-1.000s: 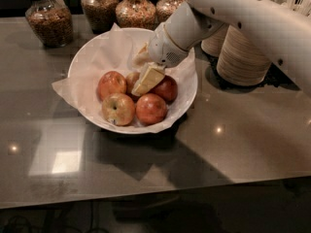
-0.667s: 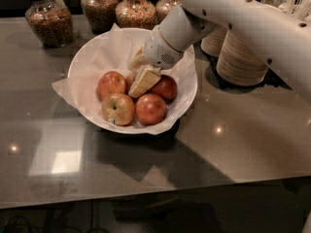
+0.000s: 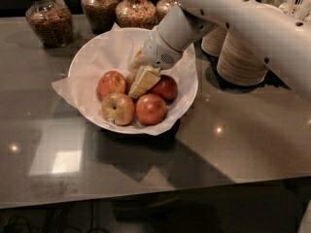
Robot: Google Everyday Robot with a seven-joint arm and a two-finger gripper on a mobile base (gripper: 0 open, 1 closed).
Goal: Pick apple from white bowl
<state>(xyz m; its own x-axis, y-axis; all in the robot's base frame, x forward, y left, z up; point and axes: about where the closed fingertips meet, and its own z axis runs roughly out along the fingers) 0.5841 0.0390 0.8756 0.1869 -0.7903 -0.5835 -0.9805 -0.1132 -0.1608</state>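
The arm (image 3: 252, 23) is smooth, white and rounded, dotted with small dark holes. Its white gripper (image 3: 140, 84) sits mid-scene, at the arm's left end.

Bowl (image 3: 82, 62) of apples (image 3: 118, 108) mid-tabletop (image 3: 243, 144), hand (image 3: 142, 83) inside it.
5 apples show in the bowl, 2 at the front and 3 behind them. The hand comes in from the right rear and sits among the 3 rear apples. A row of jars (image 3: 48, 18) stands behind the bowl, and stacked paper bowls (image 3: 241, 57) stand to its right.
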